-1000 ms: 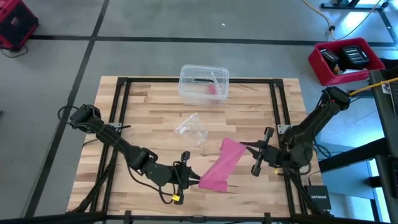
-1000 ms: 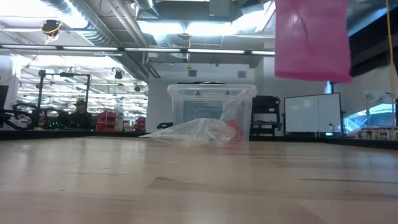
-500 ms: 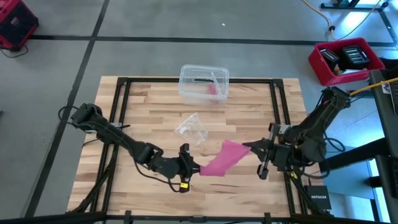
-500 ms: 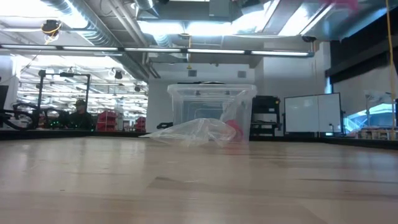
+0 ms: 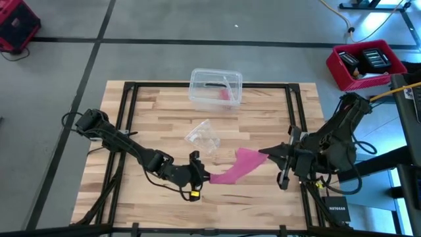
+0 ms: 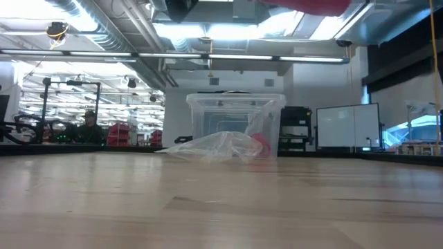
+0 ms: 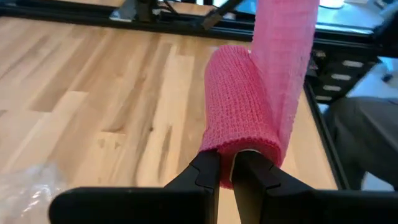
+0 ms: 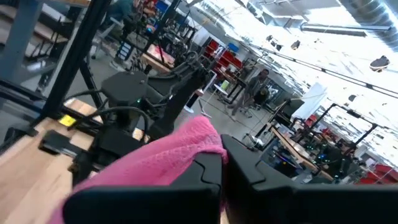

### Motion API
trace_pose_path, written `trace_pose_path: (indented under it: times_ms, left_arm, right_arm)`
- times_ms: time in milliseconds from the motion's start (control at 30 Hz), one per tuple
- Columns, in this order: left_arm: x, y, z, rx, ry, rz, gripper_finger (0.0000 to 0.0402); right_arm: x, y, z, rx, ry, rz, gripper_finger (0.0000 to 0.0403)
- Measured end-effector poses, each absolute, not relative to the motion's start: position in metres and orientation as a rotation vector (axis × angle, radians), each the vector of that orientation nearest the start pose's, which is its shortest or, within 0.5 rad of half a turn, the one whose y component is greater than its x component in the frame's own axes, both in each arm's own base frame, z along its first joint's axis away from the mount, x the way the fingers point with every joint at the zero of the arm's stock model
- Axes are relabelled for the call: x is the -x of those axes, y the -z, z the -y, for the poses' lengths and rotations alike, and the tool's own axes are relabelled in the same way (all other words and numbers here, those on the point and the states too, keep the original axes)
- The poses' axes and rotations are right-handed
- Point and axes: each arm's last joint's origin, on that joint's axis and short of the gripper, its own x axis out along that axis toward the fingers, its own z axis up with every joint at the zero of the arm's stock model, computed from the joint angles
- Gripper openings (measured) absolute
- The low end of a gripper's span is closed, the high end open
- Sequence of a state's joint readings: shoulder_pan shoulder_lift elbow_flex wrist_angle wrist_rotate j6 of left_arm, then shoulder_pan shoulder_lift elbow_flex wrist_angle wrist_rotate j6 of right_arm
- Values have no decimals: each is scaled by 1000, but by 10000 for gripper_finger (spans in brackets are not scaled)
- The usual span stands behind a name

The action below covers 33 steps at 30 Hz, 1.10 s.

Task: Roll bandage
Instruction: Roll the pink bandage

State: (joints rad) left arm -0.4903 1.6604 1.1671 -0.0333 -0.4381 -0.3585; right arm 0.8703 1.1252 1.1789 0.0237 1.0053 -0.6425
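The pink bandage (image 5: 237, 166) hangs as a flat band in the air between my two grippers, above the table's near middle. My left gripper (image 5: 202, 176) is shut on its near-left end and my right gripper (image 5: 265, 157) is shut on its far-right end. In the left wrist view the band (image 7: 283, 43) runs up and away from a fold at the fingertips. The low view shows only a pink scrap (image 6: 311, 4) at its very top. My left gripper pinches the bandage's end between its two fingers (image 7: 205, 177). That end doubles over in a rounded fold (image 7: 239, 112) just past the fingertips, so more than one layer. The fingers slant down from the table's left, along the band, which is clear of the table. My right gripper pinches the other end (image 8: 186, 149), bunched, between its two fingers (image 8: 249, 168). The fingers come level from the table's right side. The band runs from them toward my left gripper (image 8: 124, 134), clear of the table.
A clear plastic box (image 5: 216, 87) stands at the table's far middle, with a crumpled clear wrapper (image 5: 202, 137) in front of it. Black frame rails (image 5: 128, 118) run along the table's sides. A red bin (image 5: 365, 64) sits off the table at far right.
My right gripper has risen with its end of the bandage and rolled somewhat. My left gripper has sunk a little and shifted toward the far edge. The band, which hung low enough for the low view, now stretches more steeply between the two grippers, nearly out of that view.
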Motion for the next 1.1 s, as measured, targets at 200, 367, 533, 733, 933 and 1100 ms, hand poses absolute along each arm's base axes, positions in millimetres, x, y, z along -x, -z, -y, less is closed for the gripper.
trace_pose_path:
  times_ms: [200,367,533,733,933,1100]
  left_arm:
    - [-325,-253,175,88,78,-524,21]
    - [-316,-247,179,66,57,-601,21]
    - [-316,-243,170,82,-53,-633,21]
    - [-321,-248,172,66,35,-582,21]
    - [-325,-266,189,96,282,-418,21]
    - [-325,-286,202,94,406,-315,21]
  right_arm:
    - [-163,-436,-153,630,204,-60,4]
    - [-158,-448,-148,609,195,-44,3]
    - [-152,-465,-142,578,139,1,2]
    - [-151,-467,-141,602,112,-9,2]
    - [-152,-456,-142,638,111,-85,1]
    - [-160,-434,-135,621,146,-205,1]
